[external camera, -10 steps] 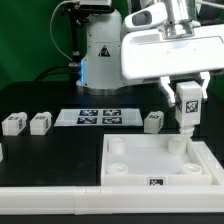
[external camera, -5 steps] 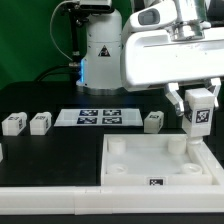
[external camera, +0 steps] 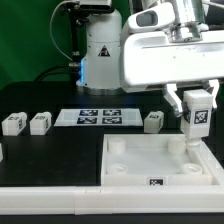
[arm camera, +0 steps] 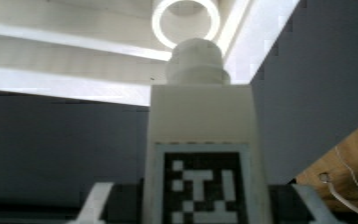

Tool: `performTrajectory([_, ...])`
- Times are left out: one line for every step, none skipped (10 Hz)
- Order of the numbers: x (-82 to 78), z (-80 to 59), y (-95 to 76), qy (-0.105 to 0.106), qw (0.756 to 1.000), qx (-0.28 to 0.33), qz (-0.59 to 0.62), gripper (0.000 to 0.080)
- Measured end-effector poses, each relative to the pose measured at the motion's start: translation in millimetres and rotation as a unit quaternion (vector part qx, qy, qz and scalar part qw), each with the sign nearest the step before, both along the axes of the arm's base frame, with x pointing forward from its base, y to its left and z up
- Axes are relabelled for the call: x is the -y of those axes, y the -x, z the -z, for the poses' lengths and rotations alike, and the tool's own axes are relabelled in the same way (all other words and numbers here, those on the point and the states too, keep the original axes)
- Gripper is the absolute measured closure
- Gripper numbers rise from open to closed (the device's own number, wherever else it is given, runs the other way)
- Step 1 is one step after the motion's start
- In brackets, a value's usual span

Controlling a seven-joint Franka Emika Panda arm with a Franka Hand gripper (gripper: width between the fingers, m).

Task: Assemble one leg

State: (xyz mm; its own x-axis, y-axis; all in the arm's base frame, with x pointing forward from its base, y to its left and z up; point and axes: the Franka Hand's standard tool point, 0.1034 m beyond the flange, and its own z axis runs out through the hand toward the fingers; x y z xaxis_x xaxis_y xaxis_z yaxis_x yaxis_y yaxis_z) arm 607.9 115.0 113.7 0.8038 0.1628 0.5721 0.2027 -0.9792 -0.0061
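The gripper [external camera: 196,104] hangs over the tabletop's [external camera: 150,160] far corner on the exterior view's right, its jaws pinching the leg [external camera: 199,118] by its upper block from either side. The leg is upright, its black-and-white marker tag facing the exterior camera and its narrow peg end pointing down at the tabletop. In the exterior view the peg end appears to stand above that corner, though it cannot be told there whether it touches the tray.

In the wrist view the leg [arm camera: 202,130] fills the middle of the picture, tag nearest the camera, and its rounded tip overlaps the near edge of the ring of the corner hole [arm camera: 186,15], hiding part of it. The grey fingers [arm camera: 101,205] show only as slivers at either side of the tagged block, pressed against it.

The tabletop lies flat on the black table [external camera: 40,150], open side up. Beyond its far edge, near the middle, lies a spare leg [external camera: 153,121]. The marker board [external camera: 97,117] lies beyond the tabletop's far corner on the exterior view's left, and two more legs [external camera: 39,122] sit further that way, side by side
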Motion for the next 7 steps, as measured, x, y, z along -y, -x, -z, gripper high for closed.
performTrajectory([2.6, 3.0, -4.2, 0.002, 1.000, 0.001, -0.001, 0.0508])
performTrajectory([2.2, 3.0, -8.7, 0.001, 1.000, 0.003, -0.001, 0.0508])
performTrajectory([1.4, 2.2, -12.4, 0.000, 1.000, 0.004, 0.000, 0.0508])
performTrajectory([1.5, 4.8, -15.6, 0.000, 1.000, 0.004, 0.001, 0.0508])
performTrajectory([2.5, 9.2, -17.1, -0.001, 1.000, 0.002, 0.002, 0.0508])
performTrajectory([3.2, 13.9, -16.8, 0.000, 1.000, 0.002, 0.003, 0.0508])
performTrajectory([3.9, 21.2, -14.7, 0.000, 1.000, 0.001, 0.004, 0.0508])
